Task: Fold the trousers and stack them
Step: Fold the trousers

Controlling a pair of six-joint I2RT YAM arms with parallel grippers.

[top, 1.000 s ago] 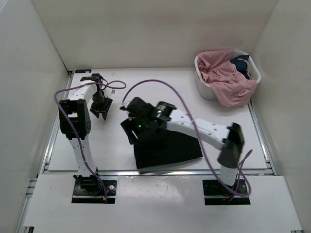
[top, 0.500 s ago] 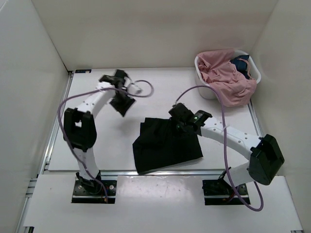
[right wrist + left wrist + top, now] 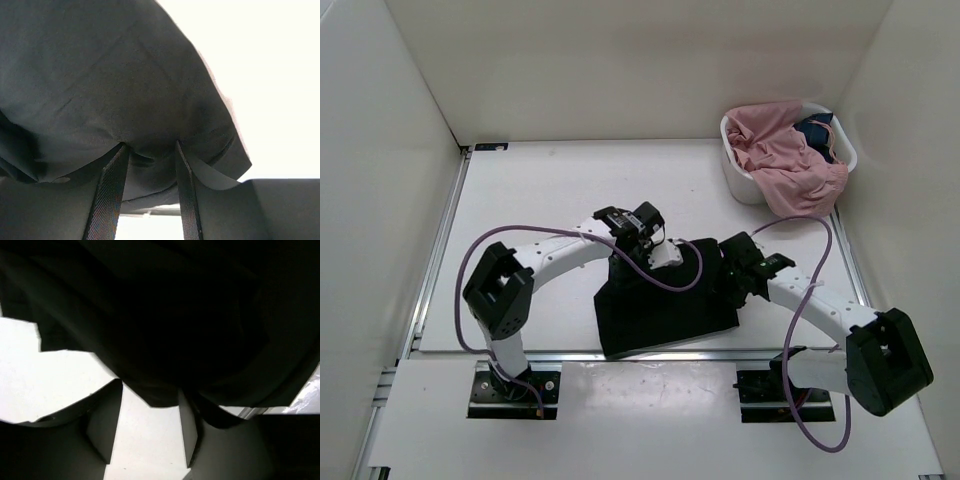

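The black trousers (image 3: 665,305) lie folded in a rough square at the table's near middle. My left gripper (image 3: 658,250) sits low at their far edge. In the left wrist view it (image 3: 150,396) is open, with a corner of the trousers (image 3: 165,315) just reaching its tips and bare table between the fingers (image 3: 107,427). At the far right corner, my right gripper (image 3: 728,262) is down on the cloth. The right wrist view shows the right gripper (image 3: 150,146) part open over a bunched fold of the trousers (image 3: 100,80), which fills the gap between its fingers (image 3: 114,190).
A white basket (image 3: 745,187) stands at the back right, with a pink garment (image 3: 785,160) spilling over its rim and a dark blue garment (image 3: 817,130) inside. White walls close in the table on three sides.
My left arm swung from the far left across to the trousers' far edge. My right gripper moved right and nearer along the cloth, and its jaws narrowed.
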